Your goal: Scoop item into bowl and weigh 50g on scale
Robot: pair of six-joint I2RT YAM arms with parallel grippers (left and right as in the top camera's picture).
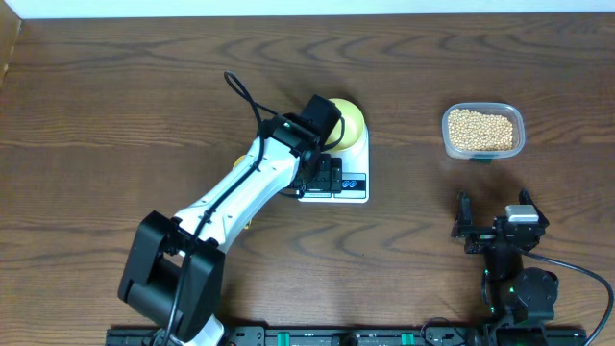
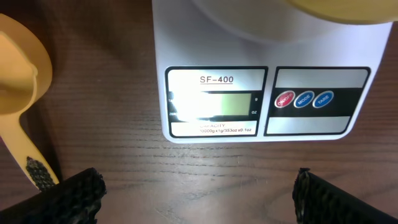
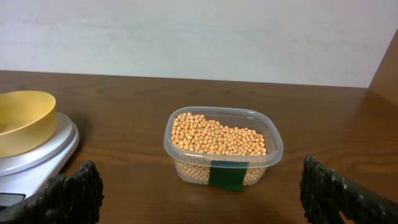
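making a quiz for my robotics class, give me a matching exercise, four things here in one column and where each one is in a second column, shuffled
1 bowl
2 beans
3 scoop
4 left hand

A in the clear tub
B open, at the display end of the scale
C on the scale
D lying on the table beside the scale

Pairs: 1-C, 2-A, 3-D, 4-B

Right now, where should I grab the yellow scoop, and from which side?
Its long handle, from straight above, closing across the narrow width. The scoop lies flat on the table beside the scale; its cup looks too wide.
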